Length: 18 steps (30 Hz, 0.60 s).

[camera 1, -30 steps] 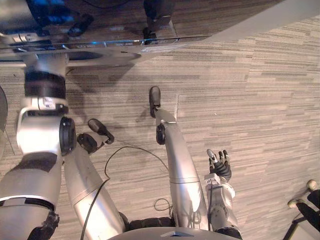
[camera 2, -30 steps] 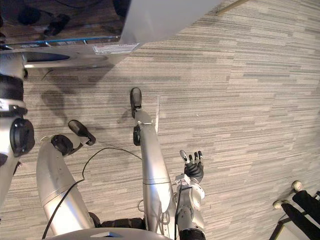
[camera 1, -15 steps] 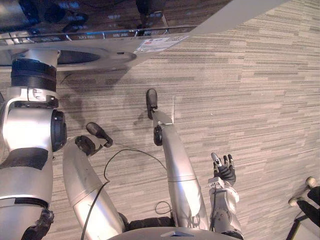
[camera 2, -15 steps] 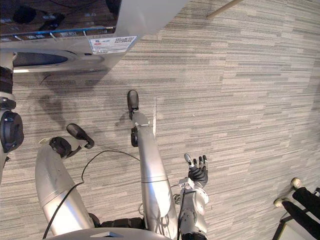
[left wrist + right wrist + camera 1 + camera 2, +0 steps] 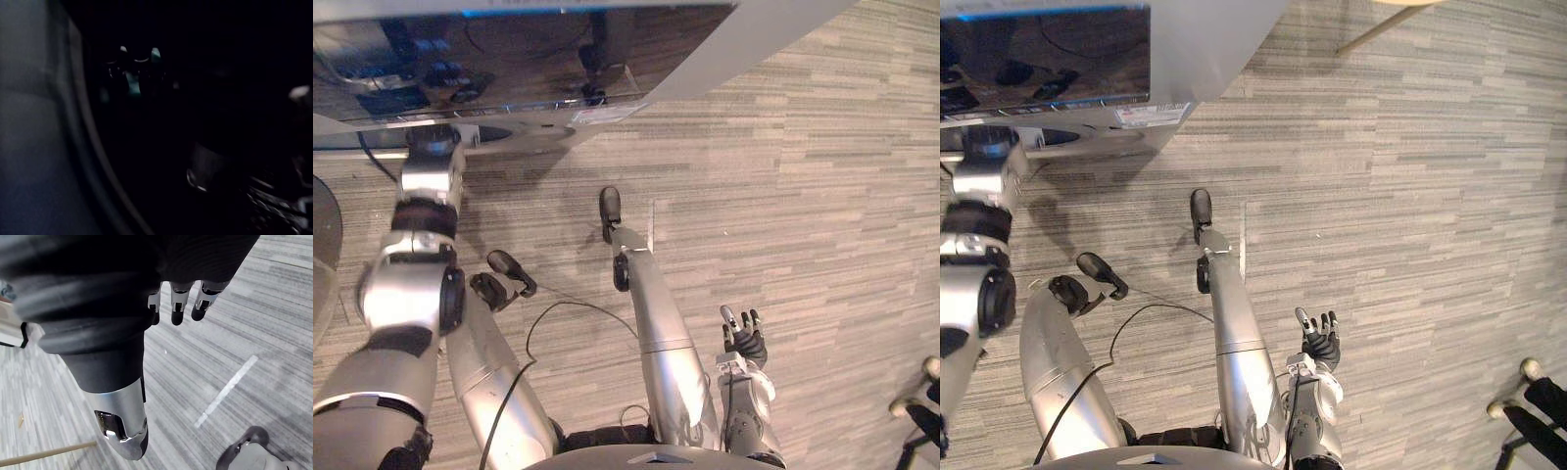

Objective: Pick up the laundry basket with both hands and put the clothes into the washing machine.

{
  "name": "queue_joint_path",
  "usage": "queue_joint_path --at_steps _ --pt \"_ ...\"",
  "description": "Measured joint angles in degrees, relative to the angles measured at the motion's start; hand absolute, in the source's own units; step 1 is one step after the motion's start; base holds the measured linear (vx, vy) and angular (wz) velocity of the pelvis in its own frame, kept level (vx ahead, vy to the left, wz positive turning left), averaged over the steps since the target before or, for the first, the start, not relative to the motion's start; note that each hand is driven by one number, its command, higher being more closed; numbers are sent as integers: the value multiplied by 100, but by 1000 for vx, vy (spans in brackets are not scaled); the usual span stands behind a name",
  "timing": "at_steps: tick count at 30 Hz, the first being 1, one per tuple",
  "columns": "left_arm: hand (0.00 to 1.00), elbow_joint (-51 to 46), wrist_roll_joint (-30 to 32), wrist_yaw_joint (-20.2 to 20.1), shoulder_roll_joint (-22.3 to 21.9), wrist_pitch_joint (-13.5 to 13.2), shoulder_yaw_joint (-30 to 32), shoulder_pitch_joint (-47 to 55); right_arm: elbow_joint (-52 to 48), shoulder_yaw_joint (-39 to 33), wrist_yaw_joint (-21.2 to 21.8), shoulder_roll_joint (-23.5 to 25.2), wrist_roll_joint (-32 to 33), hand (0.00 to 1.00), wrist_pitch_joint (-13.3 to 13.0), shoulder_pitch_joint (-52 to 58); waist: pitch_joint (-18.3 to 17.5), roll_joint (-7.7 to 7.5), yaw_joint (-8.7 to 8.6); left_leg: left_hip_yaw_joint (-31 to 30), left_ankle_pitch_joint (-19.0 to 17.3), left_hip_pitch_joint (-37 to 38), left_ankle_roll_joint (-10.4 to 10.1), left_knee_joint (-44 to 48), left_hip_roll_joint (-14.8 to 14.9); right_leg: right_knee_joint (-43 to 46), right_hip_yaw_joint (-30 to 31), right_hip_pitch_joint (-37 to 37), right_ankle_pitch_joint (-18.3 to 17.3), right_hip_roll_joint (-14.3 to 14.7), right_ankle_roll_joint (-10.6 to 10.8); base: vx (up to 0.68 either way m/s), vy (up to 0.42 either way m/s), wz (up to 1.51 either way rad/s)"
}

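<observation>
Reaches left arm point(image 5: 423, 211) into the washing machine point(image 5: 509, 59), left hand's grip impossible to tell, dangles right hand point(image 5: 743, 340) loosely spread; likely finds clothes limp, light, best bunched

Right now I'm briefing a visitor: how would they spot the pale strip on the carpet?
Start at the washing machine with its dark glossy panel. On the grey striped carpet in front of it lies a short pale strip. It alone is whitish and runs across the carpet's stripes.

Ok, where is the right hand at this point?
In the eye views the right hand hangs open at the lower right over the striped floor, well apart from the washing machine at top left.
</observation>
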Motion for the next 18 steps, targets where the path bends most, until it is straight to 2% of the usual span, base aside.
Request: queue_joint_path --at_steps 1,5,7,8,9,11,13,14,18 --pt "0 0 -53 -3 -77 0 151 225 6 -3 -4 0 -2 0 13 -20 -2 3 8 17 15 108 -24 -59 -12 5 -1 70 -37 -5 -15 -16 -46 21" --pt "0 -9 -197 -68 -850 0 782 1613 29 -77 -111 0 -29 0 124 -211 -14 29 84 93 223 990 -208 -633 -244 -4 -46 740 -252 -161 -99 15 -67 38" --pt "0 7 -268 -116 -1351 -15 838 2435 54 -85 -200 -4 -92 0 125 -266 -157 53 117 142 362 1554 -279 -1074 -486 -8 -71 1143 -385 -303 -144 84 -78 46" --pt "0 41 -365 -132 -1645 -19 842 2946 122 -86 -233 -4 -121 0 125 -266 -390 98 125 189 435 1798 -320 -1329 -601 -27 -71 1302 -473 -363 -161 132 -70 34" --pt "0 103 -418 -145 -1786 -24 848 3179 185 -86 -236 -7 -122 0 126 -271 -493 128 144 219 473 1949 -345 -1455 -650 -41 -76 1407 -508 -391 -165 179 -68 30" --pt "0 200 -428 -217 -2290 -46 900 4031 452 -126 -257 -5 -129 0 179 -316 -640 285 219 271 608 2715 -422 -1940 -831 -166 -131 2054 -629 -481 -183 161 -35 28" --pt "0 205 -424 -223 -2539 -92 898 4533 658 -170 -262 -5 -192 0 245 -311 -808 365 267 322 712 3161 -458 -2284 -960 -304 -164 2433 -664 -531 -177 156 -35 24" --pt "0 157 -417 -228 -2661 -252 891 4881 842 -253 -262 -2 -343 0 284 -304 -1022 423 301 364 790 3435 -460 -2556 -1051 -429 -189 2664 -677 -574 -176 145 -31 24" --pt "0 111 -482 -276 -2813 -478 883 5657 1455 -474 -242 -9 -577 0 391 -216 -1508 552 395 406 1148 4434 -447 -3562 -1415 -888 -301 3557 -713 -724 -148 108 -27 26"
